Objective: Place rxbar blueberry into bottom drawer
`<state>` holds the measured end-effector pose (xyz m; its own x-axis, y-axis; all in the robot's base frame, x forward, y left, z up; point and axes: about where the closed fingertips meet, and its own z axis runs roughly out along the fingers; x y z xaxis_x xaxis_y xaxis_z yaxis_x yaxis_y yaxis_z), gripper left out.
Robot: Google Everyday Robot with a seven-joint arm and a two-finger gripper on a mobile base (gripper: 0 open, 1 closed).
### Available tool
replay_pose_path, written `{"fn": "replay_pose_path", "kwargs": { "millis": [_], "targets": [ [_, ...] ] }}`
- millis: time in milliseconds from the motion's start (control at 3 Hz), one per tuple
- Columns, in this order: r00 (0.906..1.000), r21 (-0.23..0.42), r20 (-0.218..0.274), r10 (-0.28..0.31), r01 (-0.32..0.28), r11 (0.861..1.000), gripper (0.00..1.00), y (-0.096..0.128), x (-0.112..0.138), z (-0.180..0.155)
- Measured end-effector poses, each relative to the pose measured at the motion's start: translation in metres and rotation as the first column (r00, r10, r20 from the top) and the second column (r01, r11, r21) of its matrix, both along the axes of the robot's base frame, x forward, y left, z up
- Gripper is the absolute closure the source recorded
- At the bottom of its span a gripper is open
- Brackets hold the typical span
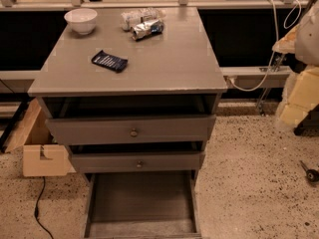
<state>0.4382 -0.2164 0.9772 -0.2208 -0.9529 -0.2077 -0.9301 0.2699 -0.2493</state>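
The rxbar blueberry (109, 60) is a flat dark navy wrapper with white lettering. It lies on the left part of the grey cabinet top (169, 59). The bottom drawer (142, 203) is pulled out at floor level and shows a plain grey floor with nothing in it. My gripper (294, 103) is the pale cream shape at the right edge of the view. It hangs beside the cabinet, well to the right of the bar and above the floor, and holds nothing that I can see.
A white bowl (81, 20) stands at the back left of the top. Two crinkled silvery packets (142, 23) lie at the back middle. The two upper drawers (133, 131) with knobs stand slightly open. A cardboard box (42, 153) sits on the floor at the left.
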Motion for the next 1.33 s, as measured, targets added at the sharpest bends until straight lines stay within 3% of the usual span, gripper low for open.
{"fn": "replay_pose_path", "kwargs": {
  "millis": [333, 667, 1000, 1333],
  "targets": [
    [1.0000, 0.014, 0.003, -0.002, 0.002, 1.000, 0.00, 0.002, 0.002, -0.001],
    [0.9992, 0.187, 0.034, -0.023, 0.016, 0.982, 0.00, 0.033, 0.029, -0.010],
    [0.9965, 0.424, 0.071, -0.044, 0.009, 0.906, 0.00, 0.081, 0.077, -0.012],
    [0.9908, 0.582, 0.111, -0.077, -0.002, 0.813, 0.00, 0.127, 0.122, 0.002]
  ]
}}
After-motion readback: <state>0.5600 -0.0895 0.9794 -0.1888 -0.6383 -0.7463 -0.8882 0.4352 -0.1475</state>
